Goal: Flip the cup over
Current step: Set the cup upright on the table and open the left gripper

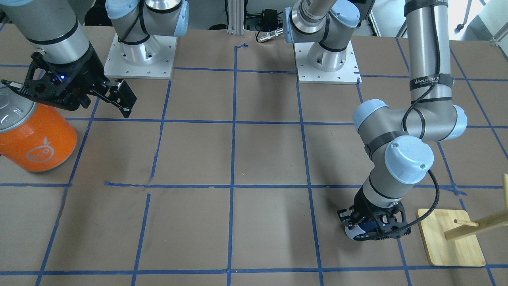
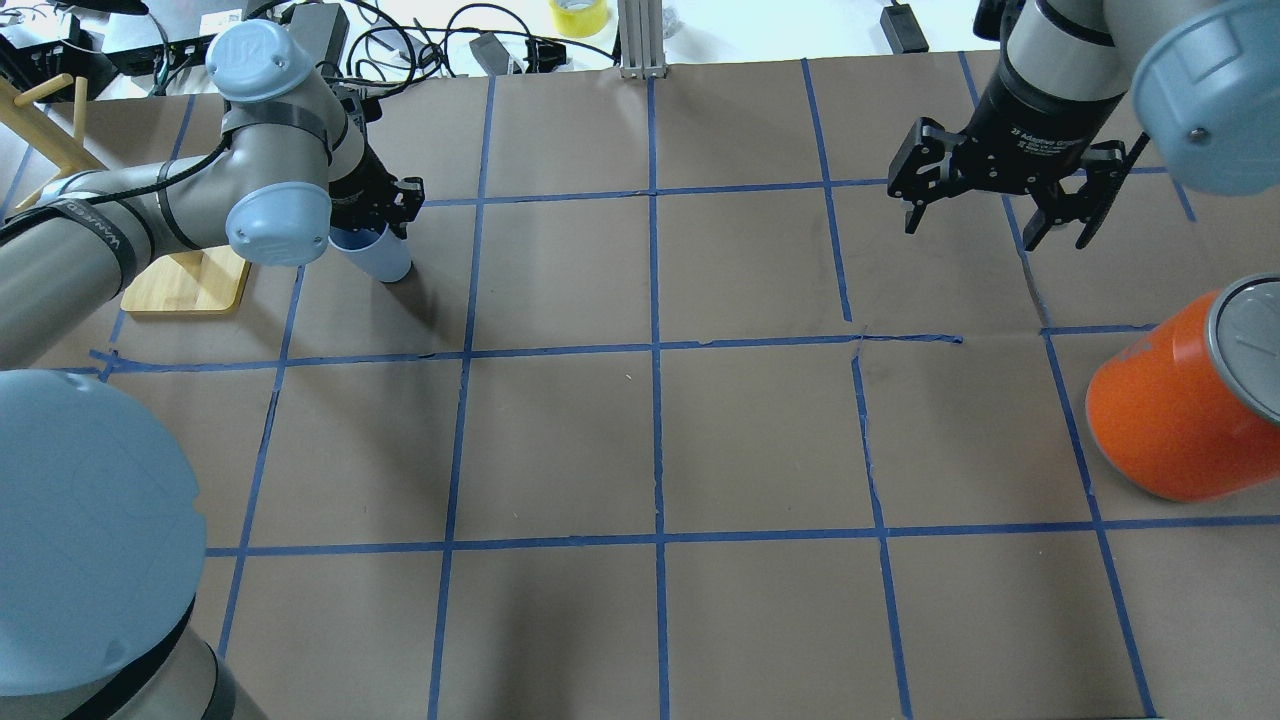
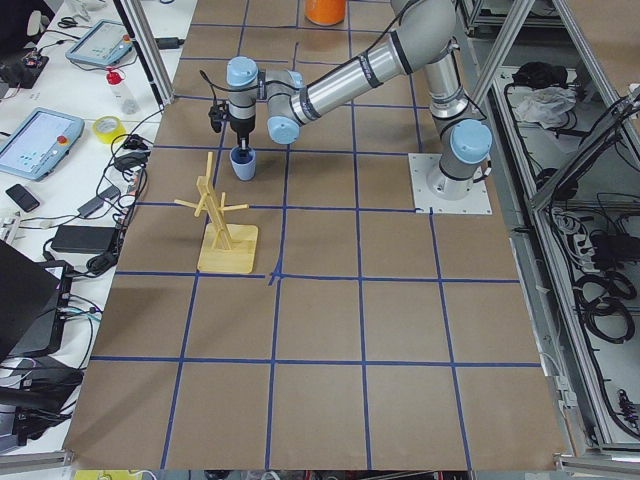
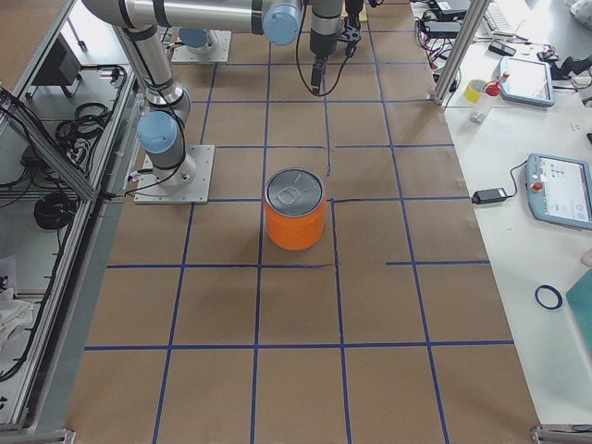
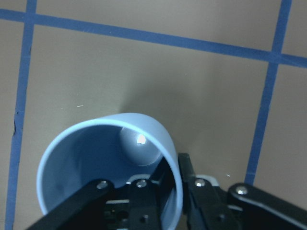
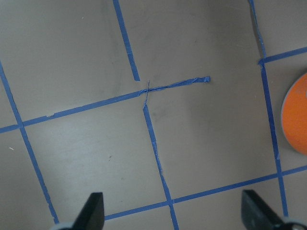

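The cup [image 2: 378, 256] is a small pale blue tumbler standing mouth up on the brown table at the far left of the overhead view. In the left wrist view its blue-grey inside [image 5: 96, 163] shows. My left gripper [image 2: 385, 212] is shut on the cup's rim, one finger inside and one outside [image 5: 192, 191]. The cup also shows under the gripper in the front view [image 1: 358, 231] and the left side view [image 3: 243, 164]. My right gripper [image 2: 1000, 215] is open and empty, above the table behind the orange can.
A large orange can [image 2: 1170, 410] with a silver top stands at the right edge, also in the front view [image 1: 35, 139]. A wooden peg rack on a board [image 2: 185, 285] stands just left of the cup. Blue tape lines grid the table.
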